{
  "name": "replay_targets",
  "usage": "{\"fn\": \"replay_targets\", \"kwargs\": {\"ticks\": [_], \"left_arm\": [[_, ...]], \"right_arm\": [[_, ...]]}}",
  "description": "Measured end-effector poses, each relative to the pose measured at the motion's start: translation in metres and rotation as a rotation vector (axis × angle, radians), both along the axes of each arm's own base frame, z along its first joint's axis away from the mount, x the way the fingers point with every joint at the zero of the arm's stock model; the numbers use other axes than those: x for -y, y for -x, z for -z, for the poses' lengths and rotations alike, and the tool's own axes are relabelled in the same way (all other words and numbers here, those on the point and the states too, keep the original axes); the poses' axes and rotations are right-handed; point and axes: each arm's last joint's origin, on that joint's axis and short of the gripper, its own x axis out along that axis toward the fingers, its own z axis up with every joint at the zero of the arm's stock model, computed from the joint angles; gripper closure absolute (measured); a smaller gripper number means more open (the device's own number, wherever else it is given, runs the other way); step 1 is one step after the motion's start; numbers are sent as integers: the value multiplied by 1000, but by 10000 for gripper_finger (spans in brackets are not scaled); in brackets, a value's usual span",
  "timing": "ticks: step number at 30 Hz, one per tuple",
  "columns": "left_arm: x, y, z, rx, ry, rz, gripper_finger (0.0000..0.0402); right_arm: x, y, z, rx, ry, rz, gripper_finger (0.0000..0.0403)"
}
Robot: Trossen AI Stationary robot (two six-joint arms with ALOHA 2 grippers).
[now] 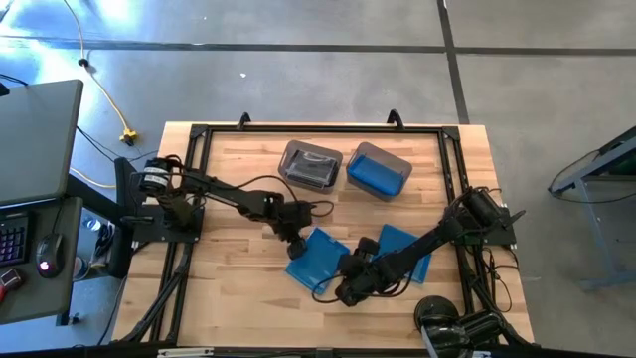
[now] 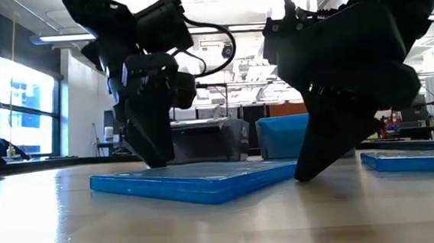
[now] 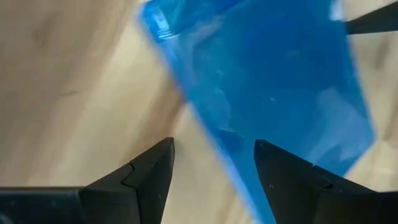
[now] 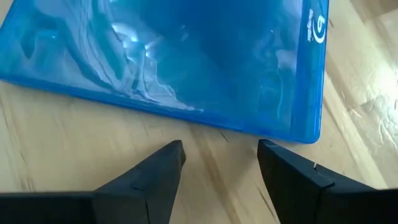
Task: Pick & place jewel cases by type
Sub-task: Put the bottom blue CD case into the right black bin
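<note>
Blue case lies flat on the worktop, near its front middle, with both tools at its edges: a pick is in hand, not yet a grip. Left tool, open, straddles one edge; right tool, open, sits just off another. Next, one likely needs to close on an edge and lift. Both arms reach low, angled inward. A second blue case lies beside; bins wait behind.

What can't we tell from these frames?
- Contents of the dark bin: high view too small to count cases; low view blocked by the left gripper.
- Second blue case: partly under the right arm in the high view, cut by the edge in the low view.
- Whether the right gripper touches the near blue case: unclear.
</note>
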Motion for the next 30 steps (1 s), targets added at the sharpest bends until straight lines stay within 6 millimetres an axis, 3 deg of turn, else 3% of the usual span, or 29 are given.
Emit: {"fn": "replay_targets", "kwargs": {"ticks": [16, 25, 30], "left_arm": [[9, -11, -15, 74, 234, 114, 181], [11, -11, -41, 159, 289, 191, 181], [12, -16, -67, 347, 281, 237, 181]], "right_arm": [[2, -1, 4, 6, -11, 48, 192], [1, 0, 4, -10, 7, 1, 192], [0, 0, 5, -3, 21, -10, 192]]}}
